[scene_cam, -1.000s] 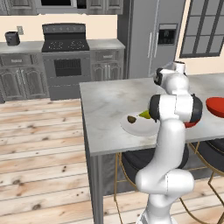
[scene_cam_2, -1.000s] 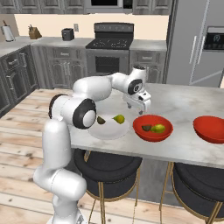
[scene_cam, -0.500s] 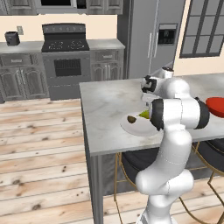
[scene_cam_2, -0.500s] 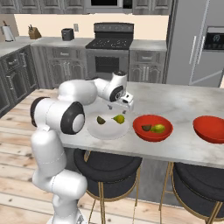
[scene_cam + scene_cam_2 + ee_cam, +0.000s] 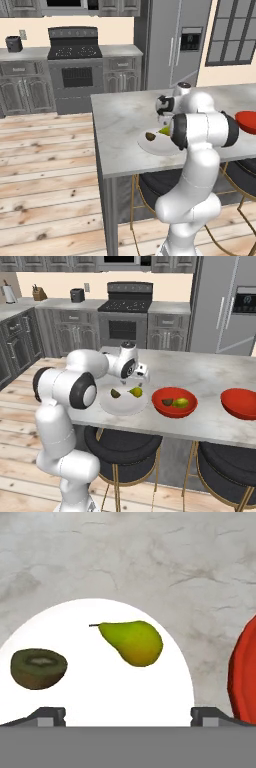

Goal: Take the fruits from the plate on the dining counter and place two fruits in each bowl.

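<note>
One pear (image 5: 133, 642), stem toward kiwi (image 5: 38, 668)

two fruits (image 5: 132, 643) on plate (image 5: 125, 697), bowl (image 5: 245, 672) beside

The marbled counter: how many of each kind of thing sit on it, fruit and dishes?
Yellow-green pears: 2, one on the flat white plate at, one in the nearer glossy red bowl at.
Dark brown-olive rounded fruits: 2.
Red bowls: 2, the second at.
White plates: 1.
Total: 7.
</note>
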Controlling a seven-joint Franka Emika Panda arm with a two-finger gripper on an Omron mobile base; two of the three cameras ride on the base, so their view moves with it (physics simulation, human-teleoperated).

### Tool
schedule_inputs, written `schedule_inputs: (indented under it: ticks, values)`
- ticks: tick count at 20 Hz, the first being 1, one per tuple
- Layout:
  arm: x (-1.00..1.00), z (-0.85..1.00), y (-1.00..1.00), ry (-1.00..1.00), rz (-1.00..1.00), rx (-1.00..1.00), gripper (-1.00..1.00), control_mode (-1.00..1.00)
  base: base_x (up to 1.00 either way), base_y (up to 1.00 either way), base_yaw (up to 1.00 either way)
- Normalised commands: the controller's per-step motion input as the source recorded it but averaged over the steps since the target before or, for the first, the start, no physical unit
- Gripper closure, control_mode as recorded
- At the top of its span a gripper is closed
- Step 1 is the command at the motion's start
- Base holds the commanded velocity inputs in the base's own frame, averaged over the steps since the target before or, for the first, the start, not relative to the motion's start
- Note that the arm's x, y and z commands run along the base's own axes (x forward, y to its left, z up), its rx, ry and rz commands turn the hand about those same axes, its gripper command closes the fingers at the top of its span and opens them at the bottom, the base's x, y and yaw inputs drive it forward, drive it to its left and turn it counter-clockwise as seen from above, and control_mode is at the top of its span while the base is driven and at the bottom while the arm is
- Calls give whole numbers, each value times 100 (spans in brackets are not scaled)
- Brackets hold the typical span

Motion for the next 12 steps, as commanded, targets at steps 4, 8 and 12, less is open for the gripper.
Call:
schedule_inputs:
  ticks: [4, 8, 12]
  values:
    - [49, -44, -21, -1, 15, -14, -100, -100, 0, 0, 0]
    - [53, -29, -41, 17, 3, -5, -100, -100, 0, 0, 0]
    - [34, -11, -21, 12, 7, -1, -100, -100, 0, 0, 0]
